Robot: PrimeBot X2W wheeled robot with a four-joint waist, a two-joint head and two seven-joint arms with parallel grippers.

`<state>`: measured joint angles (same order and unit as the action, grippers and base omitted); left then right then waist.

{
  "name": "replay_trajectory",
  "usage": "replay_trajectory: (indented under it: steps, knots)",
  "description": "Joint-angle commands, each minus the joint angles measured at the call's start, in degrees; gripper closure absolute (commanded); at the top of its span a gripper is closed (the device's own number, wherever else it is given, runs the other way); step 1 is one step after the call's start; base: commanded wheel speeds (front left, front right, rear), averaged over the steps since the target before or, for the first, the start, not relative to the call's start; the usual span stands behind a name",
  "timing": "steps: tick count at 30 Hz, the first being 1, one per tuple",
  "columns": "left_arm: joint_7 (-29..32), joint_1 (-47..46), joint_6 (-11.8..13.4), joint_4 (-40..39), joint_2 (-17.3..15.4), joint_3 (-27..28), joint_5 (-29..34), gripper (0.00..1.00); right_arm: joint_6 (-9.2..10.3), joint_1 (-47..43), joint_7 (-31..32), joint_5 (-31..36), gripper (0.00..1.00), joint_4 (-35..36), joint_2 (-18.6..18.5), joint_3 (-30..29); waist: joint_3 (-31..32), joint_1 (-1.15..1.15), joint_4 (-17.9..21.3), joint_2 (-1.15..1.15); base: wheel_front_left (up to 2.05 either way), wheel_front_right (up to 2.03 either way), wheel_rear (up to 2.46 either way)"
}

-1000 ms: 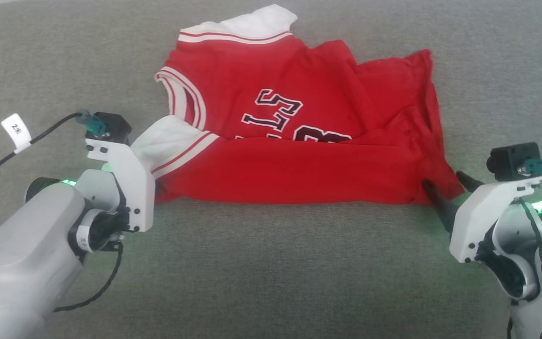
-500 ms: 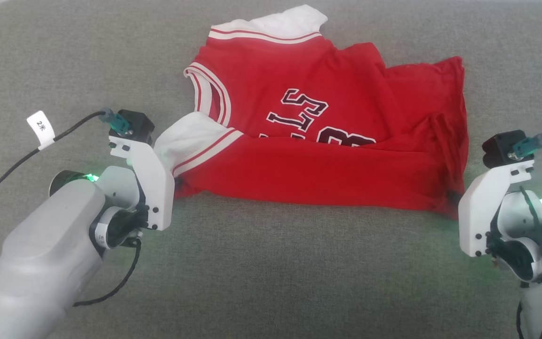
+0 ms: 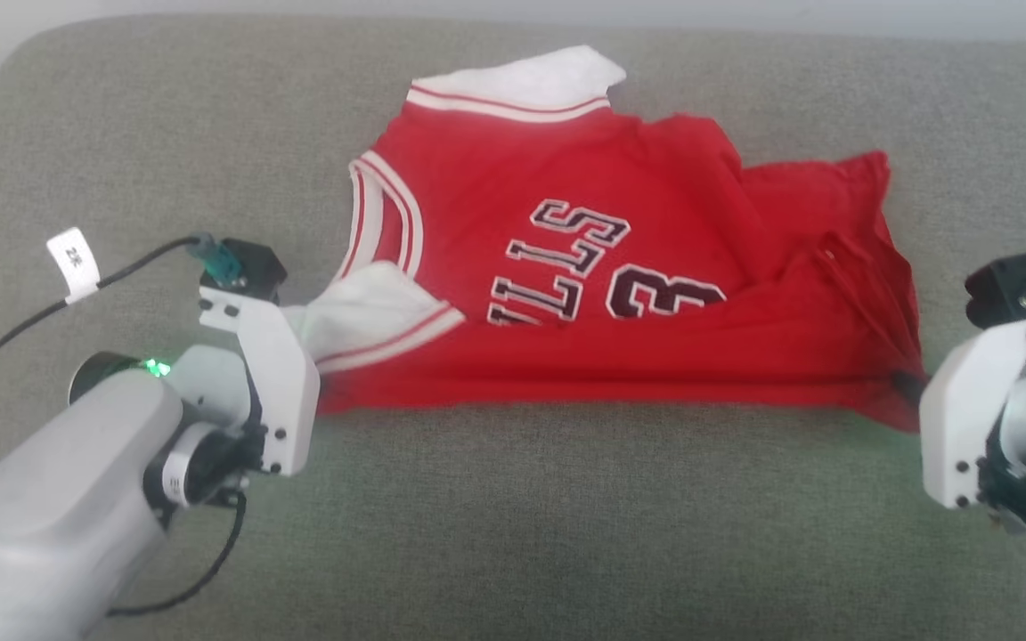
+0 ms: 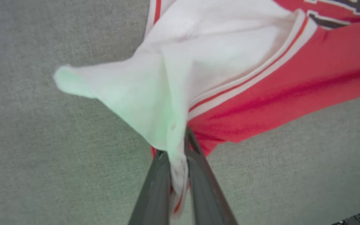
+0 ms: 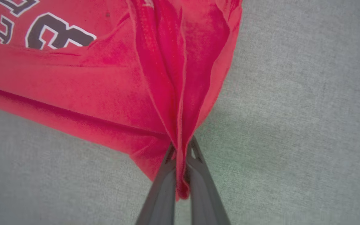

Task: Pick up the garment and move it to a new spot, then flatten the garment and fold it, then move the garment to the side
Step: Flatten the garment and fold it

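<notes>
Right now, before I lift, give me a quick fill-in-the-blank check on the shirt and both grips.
1. The left gripper has its jaws shut on the ____ sleeve panel of the shirt.
2. The right gripper has its jaws shut on a bunched ____ corner of the shirt.
3. The shirt lies on a ____ cloth surface.
Missing words: white; red; grey.
</notes>
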<state>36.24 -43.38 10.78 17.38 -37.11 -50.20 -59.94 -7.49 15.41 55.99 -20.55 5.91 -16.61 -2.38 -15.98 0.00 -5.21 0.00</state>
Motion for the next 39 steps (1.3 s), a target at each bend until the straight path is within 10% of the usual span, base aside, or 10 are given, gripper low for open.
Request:
replay_trajectory:
  steps: [1,11,18,21,23,24,25,26,39]
  knots:
    - [0.8,1.7,1.5,-2.0,-1.4,-0.2,0.4,1.0,0.01,-1.7,1.3,-0.4,1.0,1.4,-0.8,-0.5,0.4,0.0,0.0,0.0,0.0,0.0,0.0]
    - [4.4,9.5,9.9,-17.0,-7.0,-1.4,-0.7,1.0,0.01,-11.3,7.0,-2.5,1.0,8.3,-1.1,-4.5,1.2,0.0,-0.1,0.0,0.0,0.0,0.0]
    - [3.6,12.4,11.2,-19.0,-7.4,-1.8,-1.2,1.0,0.01,-14.2,6.6,-2.5,1.0,7.4,1.1,-5.2,1.1,0.0,0.3,0.0,0.0,0.0,0.0]
    - [2.0,12.4,10.1,-17.0,-6.2,-1.8,-1.0,0.59,0.0,-13.5,5.5,-2.0,1.0,5.4,2.0,-4.4,0.9,0.0,0.7,0.0,0.0,0.0,0.0]
    - [1.2,12.4,9.4,-15.2,-5.2,-1.6,-1.4,0.0,0.0,-12.8,4.9,-2.3,0.75,4.1,2.6,-3.5,1.0,0.0,0.9,0.0,0.0,0.0,0.0]
    - [1.3,12.3,9.2,-14.2,-4.9,-1.7,-1.6,0.0,0.0,-12.5,4.5,-2.4,0.62,3.5,2.5,-3.1,1.0,0.0,1.0,0.0,0.0,0.0,0.0]
    - [1.5,12.1,8.9,-13.4,-4.8,-1.8,-1.7,0.0,0.0,-12.1,4.1,-2.2,0.17,3.2,2.3,-2.8,1.0,0.0,1.1,0.0,0.0,0.0,0.0]
    - [1.6,11.7,8.7,-12.9,-4.7,-1.9,-1.6,0.0,0.0,-11.7,3.7,-2.1,0.0,2.8,2.3,-2.5,1.1,0.0,1.3,0.0,0.0,0.0,0.0]
    - [6.1,5.3,11.0,-21.9,-11.0,-0.1,1.6,0.0,0.0,-8.8,-3.3,-1.8,0.0,6.5,1.4,-3.4,2.9,0.0,3.9,0.0,0.0,0.0,0.0]
